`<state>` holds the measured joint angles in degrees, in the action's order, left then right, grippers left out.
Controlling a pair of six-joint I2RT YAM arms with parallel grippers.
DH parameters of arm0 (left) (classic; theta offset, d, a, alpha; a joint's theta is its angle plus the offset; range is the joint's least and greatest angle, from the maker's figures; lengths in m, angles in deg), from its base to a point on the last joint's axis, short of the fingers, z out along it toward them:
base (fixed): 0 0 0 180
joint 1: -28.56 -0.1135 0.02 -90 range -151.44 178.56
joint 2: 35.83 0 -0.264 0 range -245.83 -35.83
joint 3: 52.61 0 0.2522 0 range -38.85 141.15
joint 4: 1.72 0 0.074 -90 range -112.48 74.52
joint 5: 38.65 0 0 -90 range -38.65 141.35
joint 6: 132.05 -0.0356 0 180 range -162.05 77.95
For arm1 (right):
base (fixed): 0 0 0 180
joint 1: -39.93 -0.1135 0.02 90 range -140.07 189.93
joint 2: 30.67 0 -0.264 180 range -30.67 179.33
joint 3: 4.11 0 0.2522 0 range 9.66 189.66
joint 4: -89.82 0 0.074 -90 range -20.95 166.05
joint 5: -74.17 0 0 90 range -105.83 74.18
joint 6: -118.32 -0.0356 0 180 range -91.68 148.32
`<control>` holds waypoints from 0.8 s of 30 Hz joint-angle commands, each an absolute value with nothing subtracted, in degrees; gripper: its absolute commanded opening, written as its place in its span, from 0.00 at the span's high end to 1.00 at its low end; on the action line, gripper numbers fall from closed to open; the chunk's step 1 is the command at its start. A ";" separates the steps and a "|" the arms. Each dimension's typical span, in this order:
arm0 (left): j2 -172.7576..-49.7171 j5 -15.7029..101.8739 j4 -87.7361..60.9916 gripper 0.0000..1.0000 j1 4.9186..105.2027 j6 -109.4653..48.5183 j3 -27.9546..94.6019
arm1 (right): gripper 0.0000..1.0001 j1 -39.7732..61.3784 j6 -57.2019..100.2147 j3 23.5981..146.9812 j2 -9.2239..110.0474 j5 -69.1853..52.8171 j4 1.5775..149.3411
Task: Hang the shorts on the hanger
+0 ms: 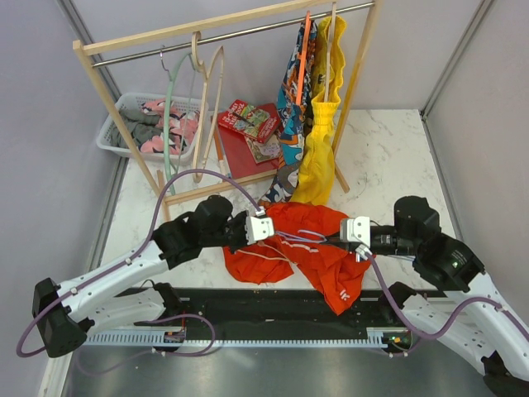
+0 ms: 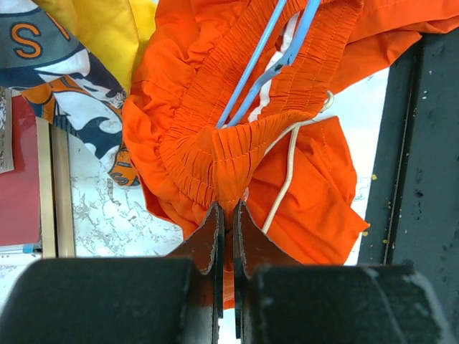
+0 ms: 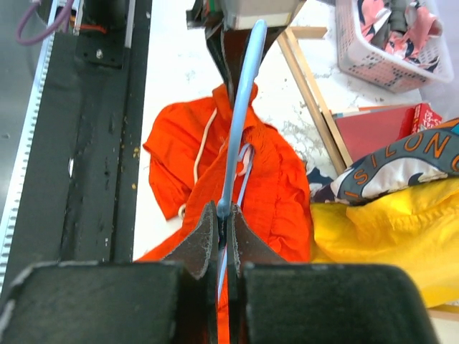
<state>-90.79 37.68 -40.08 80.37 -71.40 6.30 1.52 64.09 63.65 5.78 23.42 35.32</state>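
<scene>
Your left gripper [image 2: 227,212] is closed tight on a fold of the shorts' [image 2: 208,136] elastic waistband, with orange fabric pinched between the fingers. Your right gripper [image 3: 222,215] is closed on the middle of the hanger [image 3: 239,115], its fingers clamped on the thin blue bar. From there the hanger runs straight across to your left gripper [image 3: 244,14], passing above the shorts [image 3: 265,179].

From above, the two grippers face each other near the front of the desk [image 1: 388,149], left gripper [image 1: 259,227] and right gripper [image 1: 357,230], with the hanger [image 1: 306,237] stretched between them. The shorts [image 1: 331,269] lie crumpled on the desk under and between them, and one leg trails towards the front edge. In the left wrist view the hanger [image 2: 267,72] lies along the gathered waistband, and the white drawstring [image 2: 289,172] dangles beside it.

Behind them, the yellow garment [image 1: 318,141] hangs from the rack [image 1: 107,99], with its hem just beside the shorts.
</scene>
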 commanded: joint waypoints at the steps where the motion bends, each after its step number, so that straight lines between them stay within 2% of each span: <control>1: -89.80 33.77 -37.18 0.98 80.07 -69.20 6.86 | 1.00 1.35 59.61 62.66 5.80 25.66 44.66; 12: -89.18 32.11 -38.24 0.98 80.94 -74.56 7.39 | 1.00 -0.14 47.58 52.29 10.90 27.95 71.09; 15: -87.52 30.78 -39.82 0.92 81.38 -79.31 6.33 | 1.00 -1.37 48.79 49.30 12.65 28.21 75.69; 17: -86.29 31.83 -39.73 0.85 81.56 -81.69 4.93 | 1.00 -2.25 50.38 47.63 13.54 28.82 78.25; 18: -85.32 32.10 -39.73 0.78 81.56 -82.21 4.58 | 1.00 -2.52 50.90 47.28 14.15 29.00 79.12; 19: -84.70 32.53 -40.34 0.65 81.56 -83.09 4.14 | 1.00 -2.70 51.08 46.49 14.42 29.09 79.74; 21: -83.21 34.90 -40.52 0.55 81.56 -82.75 3.87 | 1.00 -3.40 51.43 45.78 14.85 29.44 80.97; 22: -82.94 35.78 -40.70 0.47 81.47 -82.57 3.52 | 1.00 -3.49 51.61 45.17 14.95 29.35 81.50; 24: -82.24 36.58 -41.05 0.42 81.38 -82.40 3.08 | 1.00 -3.49 51.70 44.38 15.12 29.70 82.73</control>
